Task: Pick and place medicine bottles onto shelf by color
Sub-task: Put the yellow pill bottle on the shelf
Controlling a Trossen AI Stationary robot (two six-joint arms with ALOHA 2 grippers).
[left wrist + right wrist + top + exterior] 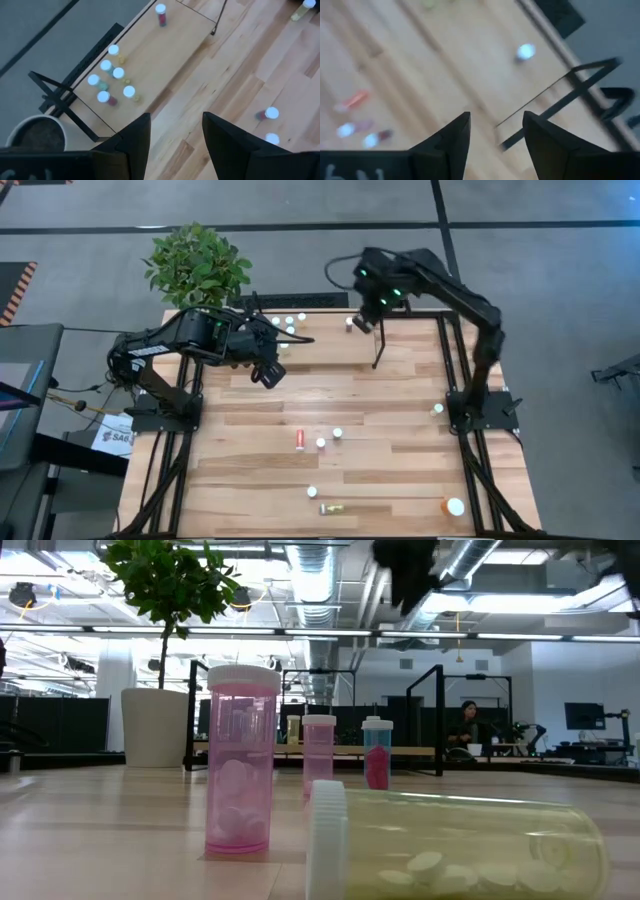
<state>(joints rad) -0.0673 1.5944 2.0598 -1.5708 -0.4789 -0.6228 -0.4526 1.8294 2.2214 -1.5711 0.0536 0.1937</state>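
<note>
The shelf (pixel 330 345), a light-wood board in a black tube frame, stands at the table's far edge. Several white-capped bottles (pixel 289 323) stand on its left end, and they also show in the left wrist view (pixel 112 80). A single red bottle (pixel 349 323) stands toward its right end. My left gripper (pixel 268 372) hovers open and empty just in front of the shelf's left part, its fingers apart in the left wrist view (pixel 175 117). My right gripper (pixel 362 320) hangs open and empty above the shelf's right part (pixel 495 117), beside the red bottle (pixel 525 51).
More bottles are on the table's near half. A red one (pixel 300 440) lies flat, two (pixel 328 438) stand beside it, and one (pixel 312 492) stands nearer. A yellow one (pixel 332 508) lies flat, a large orange one (pixel 452 506) is near right, and one (pixel 438 410) is at the right edge. A potted plant (pixel 197 265) is at far left.
</note>
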